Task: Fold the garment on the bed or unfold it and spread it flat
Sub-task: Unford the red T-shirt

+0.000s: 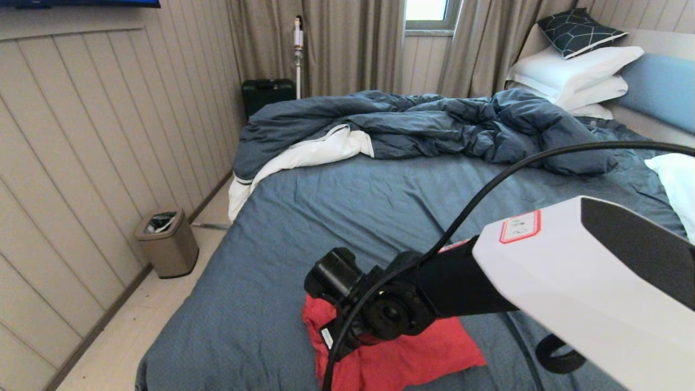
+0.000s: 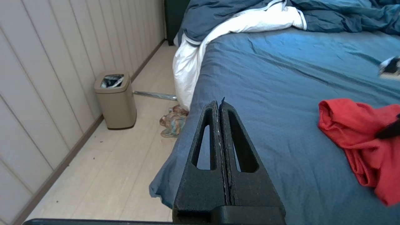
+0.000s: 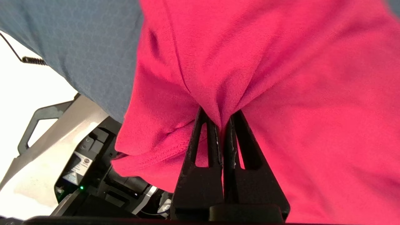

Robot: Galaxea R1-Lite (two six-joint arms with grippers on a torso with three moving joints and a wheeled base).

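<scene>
The garment lies bunched on the bed, off to the right of my left claw, which is squeezed shut and empty. My right claw is nearer: it pinches a red fold.

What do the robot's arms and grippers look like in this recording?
The right arm has a white boxy shell with a black panel and a red-bordered white label, then a black wrist with a round joint. A black cable arcs over it. The right gripper and the left gripper each have matte black, tapered triangular fingers with long cut-out slots.
</scene>
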